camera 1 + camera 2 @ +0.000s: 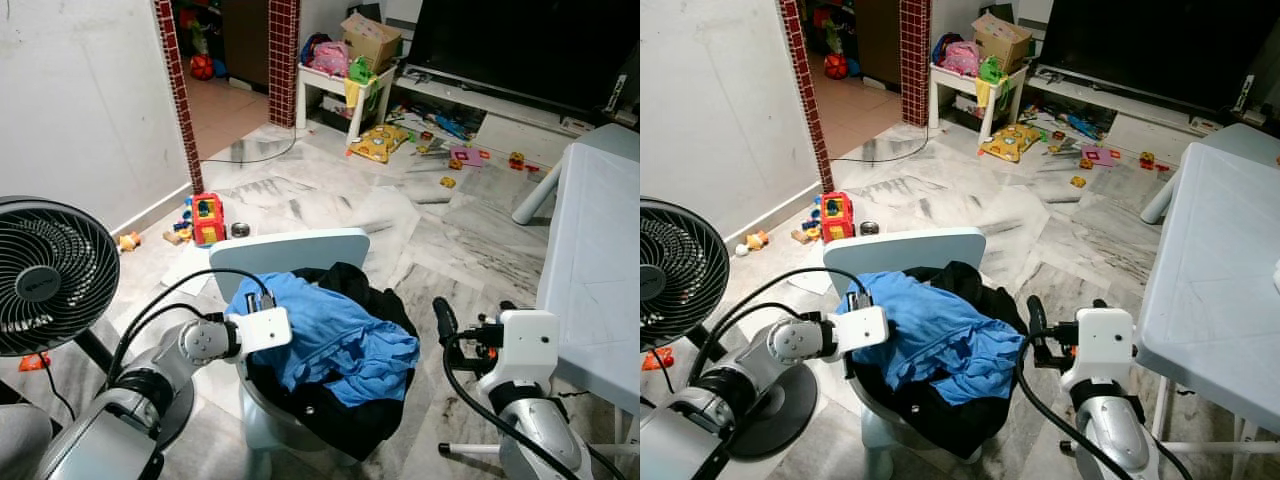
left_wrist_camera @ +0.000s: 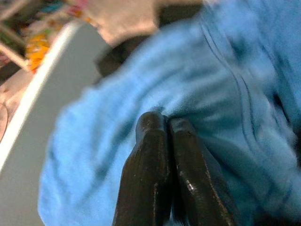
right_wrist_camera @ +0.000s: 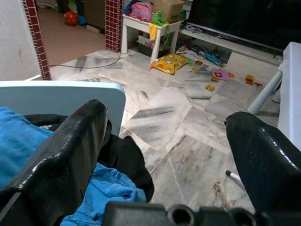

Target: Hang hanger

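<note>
In the lower centre of the head views a pale blue-grey plastic chair (image 1: 300, 250) carries a heap of clothes: a crumpled bright blue cotton shirt (image 1: 335, 335) lying on top of a black garment (image 1: 360, 415). The left gripper (image 2: 167, 141) sits at the left edge of this heap, its white wrist block just beside the chair back; the wrist view shows its two black fingers pressed together with a fold of the blue shirt bunched at their tips, so the jaws appear closed on that fabric, though how firmly cannot be told. The right gripper (image 3: 174, 155) hovers at the lower right of the frame, between the chair and the white plastic table (image 1: 600, 260), apart from the clothes, its fingers spread wide and holding nothing. No hanger can be made out; if one is here it is probably buried in or under the pile. By my reading the step in hand is sorting through the laundry to reach the hanger or a garment for it. The next move likely calls for lifting the pinched shirt up and clear, watching that the black garment does not drag along, while the open right gripper comes in to take whatever is uncovered. A black round floor fan (image 1: 45, 275) stands at the left edge, near the left arm.
</note>
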